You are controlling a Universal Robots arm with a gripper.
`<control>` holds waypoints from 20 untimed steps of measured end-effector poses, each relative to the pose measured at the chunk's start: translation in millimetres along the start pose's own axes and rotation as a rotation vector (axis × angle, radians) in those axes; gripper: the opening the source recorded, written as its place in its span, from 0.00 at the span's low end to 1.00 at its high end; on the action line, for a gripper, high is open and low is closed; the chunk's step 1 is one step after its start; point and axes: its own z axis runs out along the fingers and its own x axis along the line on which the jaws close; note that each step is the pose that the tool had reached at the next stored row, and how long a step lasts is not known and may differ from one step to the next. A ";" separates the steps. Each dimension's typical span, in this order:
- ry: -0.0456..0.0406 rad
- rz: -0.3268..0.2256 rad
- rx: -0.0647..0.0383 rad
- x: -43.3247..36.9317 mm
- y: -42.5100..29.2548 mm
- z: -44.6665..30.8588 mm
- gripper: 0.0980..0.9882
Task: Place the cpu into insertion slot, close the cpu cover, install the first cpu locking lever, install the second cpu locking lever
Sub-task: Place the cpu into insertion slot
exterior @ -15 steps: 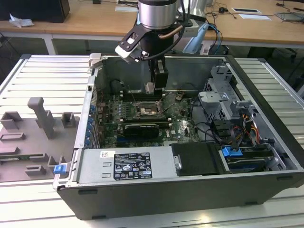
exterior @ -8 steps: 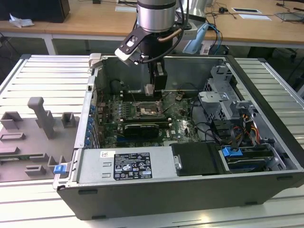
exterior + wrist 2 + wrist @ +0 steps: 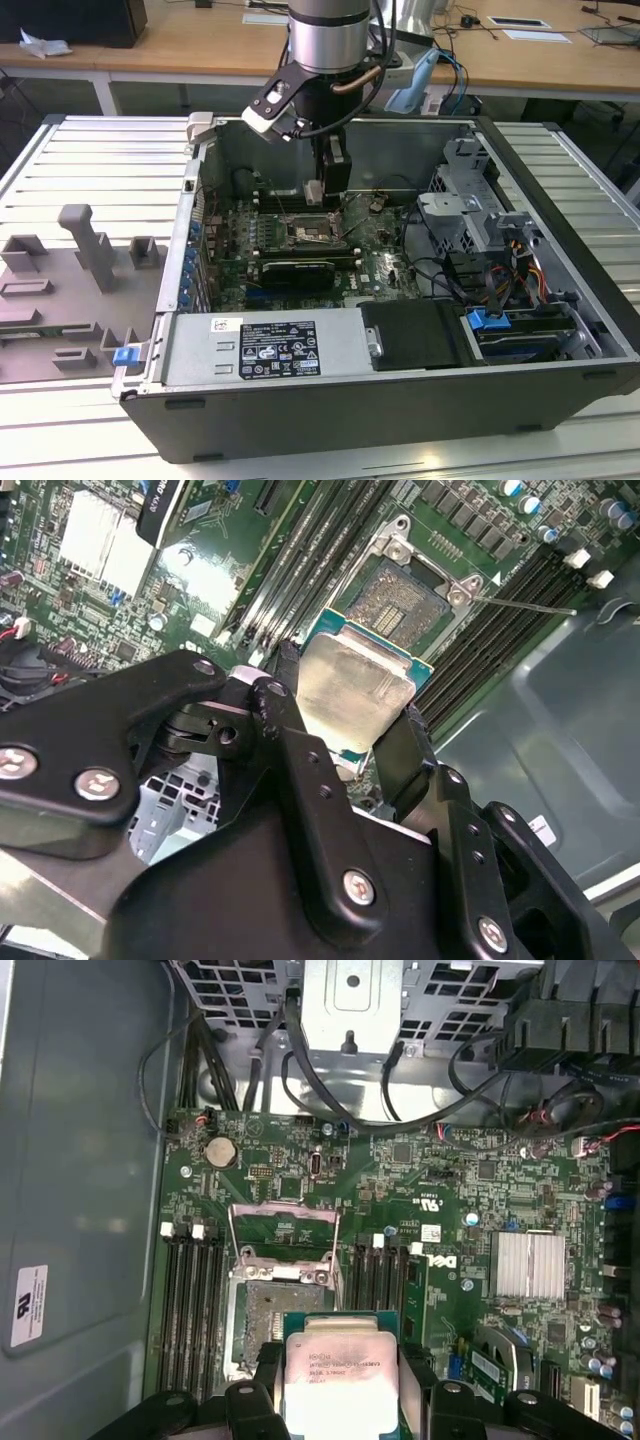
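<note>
Here, the robot arm's black 2-fingered claw [image 3: 350, 720] is clamped on the small, flat, square cpu [image 3: 352, 692] with a silvery-beige metal top, pinching 2 opposite edges. The chip hangs just above the open square socket [image 3: 400, 598] on the green motherboard [image 3: 450, 1175], apart from it. The thin dark-grey metal-frame cpu cover [image 3: 285, 1207] stands flipped open at one edge of the socket.
</note>
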 end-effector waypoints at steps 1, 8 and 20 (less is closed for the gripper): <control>0.0000 0.000 0.000 0.0 -0.1 1.3 0.50; -0.0001 0.000 0.000 0.0 -0.5 6.0 0.50; -0.0028 0.017 0.000 1.2 -4.1 30.5 0.50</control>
